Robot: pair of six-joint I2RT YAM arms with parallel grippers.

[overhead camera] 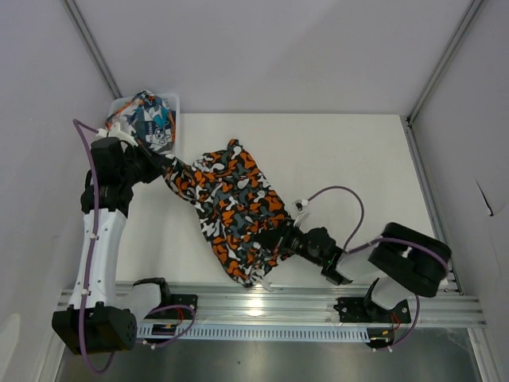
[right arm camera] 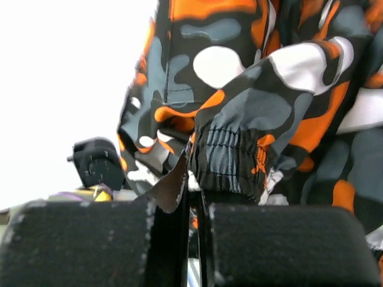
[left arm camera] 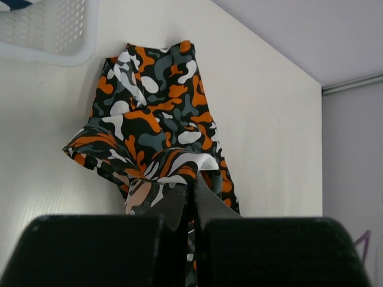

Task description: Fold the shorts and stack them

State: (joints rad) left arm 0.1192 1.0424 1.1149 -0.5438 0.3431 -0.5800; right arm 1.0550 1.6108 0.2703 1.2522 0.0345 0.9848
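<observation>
No brand or label can be read. The graphic-print shorts (overhead camera: 153, 118) carry white marks that may be lettering, but they are too small to make out.

There are two pairs of shorts, one basket and two arms. The graphic-print shorts, in teal, orange, white and dark grey, are bunched inside the white mesh basket (overhead camera: 173, 102) at the far left corner of the worktop (overhead camera: 350, 159). The camouflage shorts (overhead camera: 235, 207), in orange, black, grey and white, are spread diagonally across the left-centre of the worktop, running from near the basket toward the near edge.

The left gripper (overhead camera: 169, 169) is at the far left end of the camouflage shorts. In the left wrist view its fingers (left arm camera: 179, 206) are pressed together with a fold of the print pinched between them. The right gripper (overhead camera: 280, 239) is at the near right side of the same garment. Its fingers (right arm camera: 179, 197) are closed tight on the fabric just below the gathered elastic waistband (right arm camera: 230, 158).

An aluminium rail (overhead camera: 302, 306) runs along the near edge and carries both arm bases. A purple cable (overhead camera: 350, 199) loops above the right arm. Pale walls enclose the worktop on three sides. The basket sits just beyond the left gripper, and the cloth hides the worktop between the two grippers.
</observation>
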